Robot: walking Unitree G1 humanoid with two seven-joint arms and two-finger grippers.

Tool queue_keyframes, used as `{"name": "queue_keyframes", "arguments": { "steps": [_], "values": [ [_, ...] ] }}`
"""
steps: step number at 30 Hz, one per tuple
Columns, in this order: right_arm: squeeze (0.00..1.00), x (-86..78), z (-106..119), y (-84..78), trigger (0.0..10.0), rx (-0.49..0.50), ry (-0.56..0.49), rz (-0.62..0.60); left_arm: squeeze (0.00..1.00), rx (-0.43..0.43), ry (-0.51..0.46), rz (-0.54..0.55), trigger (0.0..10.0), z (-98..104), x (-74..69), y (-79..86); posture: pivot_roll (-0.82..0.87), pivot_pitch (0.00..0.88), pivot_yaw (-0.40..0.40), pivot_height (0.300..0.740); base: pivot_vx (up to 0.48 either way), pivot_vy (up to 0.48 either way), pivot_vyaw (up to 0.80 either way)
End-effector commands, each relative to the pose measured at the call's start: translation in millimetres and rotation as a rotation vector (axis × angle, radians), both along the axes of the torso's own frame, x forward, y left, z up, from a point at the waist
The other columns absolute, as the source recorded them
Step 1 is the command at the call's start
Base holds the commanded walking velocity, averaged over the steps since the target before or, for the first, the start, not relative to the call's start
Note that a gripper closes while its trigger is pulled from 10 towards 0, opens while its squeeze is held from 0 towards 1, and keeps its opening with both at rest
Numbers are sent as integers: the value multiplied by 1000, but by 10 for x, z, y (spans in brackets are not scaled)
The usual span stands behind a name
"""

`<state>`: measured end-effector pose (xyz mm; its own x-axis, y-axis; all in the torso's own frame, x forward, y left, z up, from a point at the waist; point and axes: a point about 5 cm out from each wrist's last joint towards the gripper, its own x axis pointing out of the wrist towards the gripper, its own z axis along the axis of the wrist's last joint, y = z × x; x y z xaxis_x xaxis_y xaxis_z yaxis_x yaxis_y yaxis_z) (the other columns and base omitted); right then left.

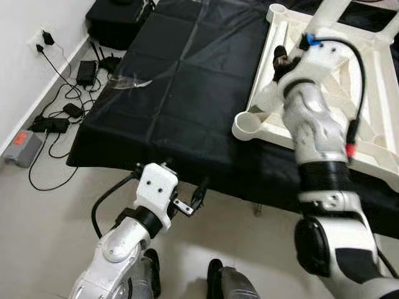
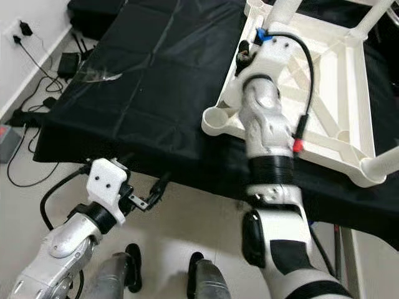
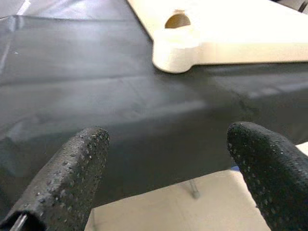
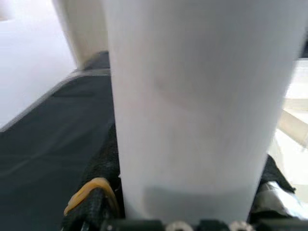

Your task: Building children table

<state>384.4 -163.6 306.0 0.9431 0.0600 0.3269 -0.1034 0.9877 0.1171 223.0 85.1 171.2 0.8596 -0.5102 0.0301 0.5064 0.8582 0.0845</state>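
Observation:
The white children's table top (image 1: 374, 81) lies upside down on the black cloth. Its near left corner socket (image 1: 249, 124) is empty. My right gripper (image 1: 280, 59) reaches over the top's left edge and is shut on a white round table leg (image 4: 192, 96). That leg (image 2: 285, 11) rises by the near left corner. Other legs stand at the far right (image 2: 374, 15) and near right (image 2: 380, 165) corners. My left gripper (image 1: 196, 196) hangs open in front of the cloth's front edge. Its two black fingertips (image 3: 67, 178) are spread wide with nothing between them.
The black-covered work table (image 1: 181, 93) fills the middle, with a scrap of clear tape (image 1: 128, 81) on it. Cables, adapters (image 1: 86, 71) and a grey box (image 1: 22, 146) lie on the floor along the left wall. My feet (image 1: 218, 277) stand at the table's front edge.

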Motion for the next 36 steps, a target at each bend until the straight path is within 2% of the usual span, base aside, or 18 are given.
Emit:
{"name": "queue_keyframes", "arguments": {
  "steps": [1,3,10,13,17,19,25,26,27,28,30,31,33,35,36],
  "values": [
    [0,-49,70,33,10000,-14,-69,66,0,-7,20,-14,10000,-50,-35,-34,151,223,-85,740,0,0,0],
    [0,-89,160,-26,10000,-43,-158,101,0,-11,14,-7,10000,-40,-18,-21,155,222,-83,740,0,0,0],
    [0,-160,292,-15,10000,8,-258,207,0,-10,-13,13,10000,-2,40,15,157,219,-83,740,0,0,0],
    [0,-136,301,-1,10000,-13,-254,261,0,-12,-23,19,10000,16,64,19,160,220,-80,740,0,0,0],
    [0,-30,257,-42,10000,-77,-194,312,0,-12,-21,24,10000,24,68,23,160,231,-80,740,0,0,0],
    [0,40,226,-110,10000,-118,-157,324,0,-10,-19,18,10000,20,46,12,160,242,-77,740,0,0,0],
    [0,98,276,-261,10000,-127,-157,354,0,-18,1,1,10000,-2,-24,-16,165,266,-72,740,0,0,0],
    [0,96,287,-337,10000,-68,-133,497,0,-22,16,-14,10000,-16,-88,-40,177,289,-68,740,0,0,0],
    [0,76,284,-362,10000,-48,-133,581,0,-23,21,-18,10000,-20,-112,-47,178,292,-68,740,0,0,0],
    [0,76,284,-362,10000,-48,-133,581,0,-23,21,-18,10000,-20,-112,-47,178,292,-68,740,0,0,0],
    [0,40,284,-398,10000,-2,-139,693,0,-26,29,-21,10000,-20,-147,-46,187,307,-66,740,0,0,0],
    [0,40,284,-398,10000,-2,-139,693,0,-26,29,-21,10000,-20,-147,-46,187,307,-66,740,0,0,0],
    [0,-23,267,-413,10000,12,-157,836,0,-25,38,-23,10000,-18,-188,-38,193,316,-64,740,0,0,0],
    [0,-23,267,-413,10000,12,-157,836,0,-25,38,-23,10000,-18,-188,-38,193,316,-64,740,0,0,0],
    [0,-110,169,-372,10000,-47,-160,1016,0,-27,47,-28,10000,-5,-238,-32,213,329,-61,740,0,0,0]
  ]
}}
